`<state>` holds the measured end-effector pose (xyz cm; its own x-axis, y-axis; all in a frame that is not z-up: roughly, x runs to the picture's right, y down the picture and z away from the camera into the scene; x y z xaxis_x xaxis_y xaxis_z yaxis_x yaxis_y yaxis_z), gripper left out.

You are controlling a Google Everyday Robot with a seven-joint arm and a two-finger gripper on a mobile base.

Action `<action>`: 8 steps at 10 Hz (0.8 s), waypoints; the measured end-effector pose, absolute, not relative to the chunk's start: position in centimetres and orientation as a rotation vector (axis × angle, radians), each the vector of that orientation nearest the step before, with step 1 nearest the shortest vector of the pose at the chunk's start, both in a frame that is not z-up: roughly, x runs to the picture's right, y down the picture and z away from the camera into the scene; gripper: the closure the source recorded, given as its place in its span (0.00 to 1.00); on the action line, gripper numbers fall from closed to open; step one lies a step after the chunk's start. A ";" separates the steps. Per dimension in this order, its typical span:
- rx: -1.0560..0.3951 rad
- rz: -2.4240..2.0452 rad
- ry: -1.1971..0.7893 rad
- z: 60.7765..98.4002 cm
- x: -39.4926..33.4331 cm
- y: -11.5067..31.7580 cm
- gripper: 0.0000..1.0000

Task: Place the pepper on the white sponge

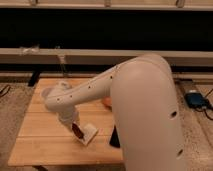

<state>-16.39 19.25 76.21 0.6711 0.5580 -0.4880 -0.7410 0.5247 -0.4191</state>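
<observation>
The dark-red pepper [77,131] hangs at the tip of my gripper [75,128], right at the left edge of the white sponge [89,133], which lies on the wooden table [45,135]. My white arm reaches down from the right and covers much of the table. The gripper is low, just above the sponge's left end, with the pepper in its grip.
A black flat slab [114,137] lies right of the sponge, partly hidden by my arm. An orange object [106,102] peeks out behind the arm. A blue device [195,99] lies on the floor at right. A light bench and dark wall run along the back.
</observation>
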 end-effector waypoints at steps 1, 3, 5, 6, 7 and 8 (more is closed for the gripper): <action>-0.647 0.801 0.314 76.2 -16.1 19.1 1.00; -0.639 0.838 0.332 76.4 -14.6 18.7 1.00; -0.638 0.872 0.350 76.4 -13.1 18.8 1.00; -0.638 0.886 0.360 76.5 -12.5 18.9 1.00; -0.639 0.897 0.370 76.6 -12.0 19.1 1.00; -0.641 0.904 0.377 76.7 -11.7 19.2 1.00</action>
